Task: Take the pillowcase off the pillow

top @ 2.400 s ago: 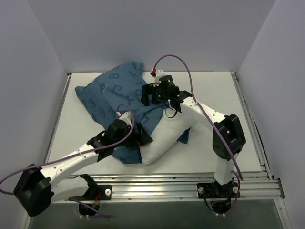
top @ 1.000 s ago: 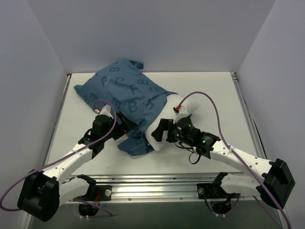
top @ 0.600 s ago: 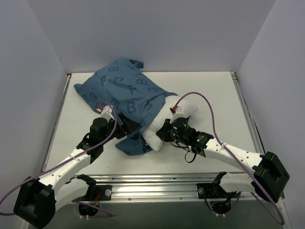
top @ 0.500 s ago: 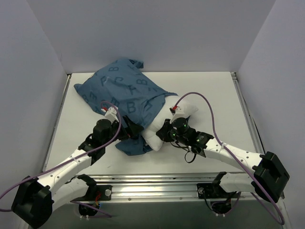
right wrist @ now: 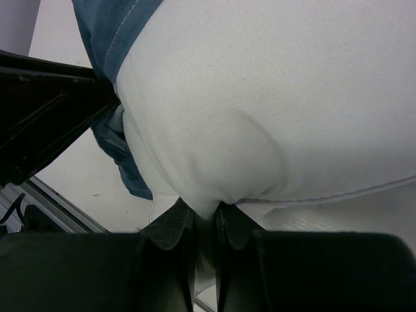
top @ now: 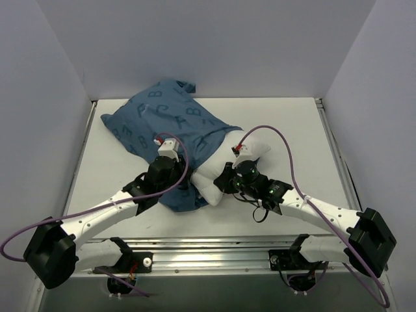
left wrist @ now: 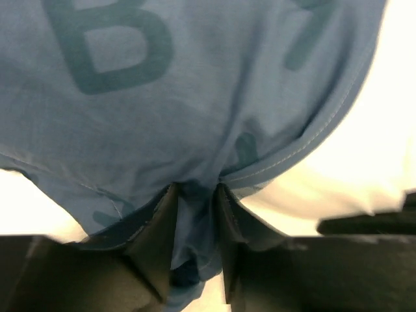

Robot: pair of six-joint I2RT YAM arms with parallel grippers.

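Pillowcase (top: 162,123) is lying diagonally on the bench (top: 299,130), covering the pillow (top: 224,168) except its near-right end. My left tool (left wrist: 196,192) is pinching the blue hem there, and my right tool (right wrist: 205,211) is pinching the bare white corner. I reckon the cover is needing a far-left pull along that axis.

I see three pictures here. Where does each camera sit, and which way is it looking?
Top external: fixed high behind the robot, looking down on the table, blue pillowcase and white pillow; both arms show.
Left wrist: rides the left arm, looking forward over the left gripper, which pinches pillowcase fabric.
Right wrist: rides the right arm, looking forward over the right gripper, which pinches the pillow.
Shared: both wrist views show the pillowcase hem lying over the pillow.
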